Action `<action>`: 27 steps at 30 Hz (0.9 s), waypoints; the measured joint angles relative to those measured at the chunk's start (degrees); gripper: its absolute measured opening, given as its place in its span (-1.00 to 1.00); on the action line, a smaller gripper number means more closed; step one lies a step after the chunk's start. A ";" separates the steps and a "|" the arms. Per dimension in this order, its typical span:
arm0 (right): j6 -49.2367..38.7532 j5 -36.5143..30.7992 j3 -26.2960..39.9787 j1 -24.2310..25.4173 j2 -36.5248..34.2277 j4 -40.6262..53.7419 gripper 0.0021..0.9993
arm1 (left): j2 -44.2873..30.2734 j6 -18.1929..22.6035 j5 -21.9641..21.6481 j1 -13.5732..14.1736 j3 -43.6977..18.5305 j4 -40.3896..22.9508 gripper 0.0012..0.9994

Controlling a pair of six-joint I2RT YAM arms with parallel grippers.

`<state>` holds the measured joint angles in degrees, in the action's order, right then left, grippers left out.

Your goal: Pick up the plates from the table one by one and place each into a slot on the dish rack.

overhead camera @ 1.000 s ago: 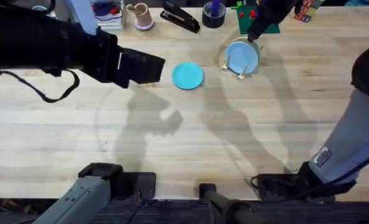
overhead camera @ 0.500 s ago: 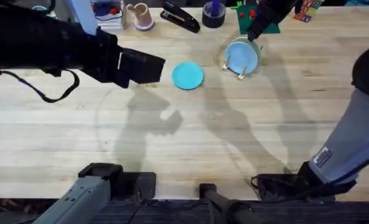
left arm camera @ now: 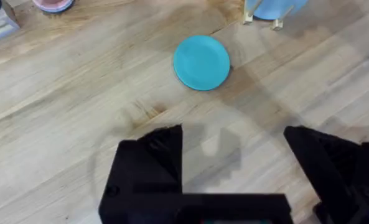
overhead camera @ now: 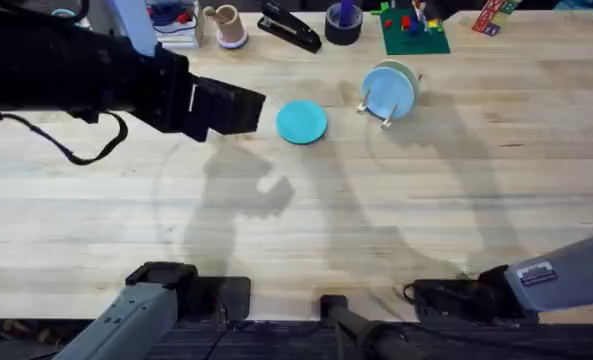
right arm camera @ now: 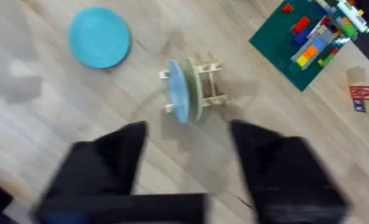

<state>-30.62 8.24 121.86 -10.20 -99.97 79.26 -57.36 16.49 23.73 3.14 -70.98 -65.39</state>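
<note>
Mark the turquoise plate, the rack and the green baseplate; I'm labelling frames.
turquoise plate (overhead camera: pixel 302 122), overhead view, centre of its face.
rack (right arm camera: pixel 210 81), right wrist view, wooden frame beside the plates.
green baseplate (overhead camera: pixel 413 38), overhead view, bare green area.

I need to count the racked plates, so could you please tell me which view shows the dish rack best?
The right wrist view: the dish rack shows edge-on, with a light blue plate and a pale yellow plate upright in it. Overhead, the front plate hides most of it; the left wrist view catches its feet.
</note>
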 joint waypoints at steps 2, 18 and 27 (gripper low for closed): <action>0.45 0.04 0.00 -1.05 1.41 0.74 0.95 | 0.00 0.00 0.01 0.00 0.00 0.00 0.99; 8.14 0.38 -4.79 -5.33 15.70 -0.04 0.99 | 0.00 0.00 0.00 0.00 0.00 -0.04 0.99; 11.65 0.36 -21.76 -6.18 24.21 -3.94 0.99 | 0.00 0.00 0.00 0.00 0.00 -1.17 0.99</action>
<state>-18.98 8.60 100.10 -16.38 -75.75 75.32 -57.36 16.49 23.73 3.14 -70.98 -66.56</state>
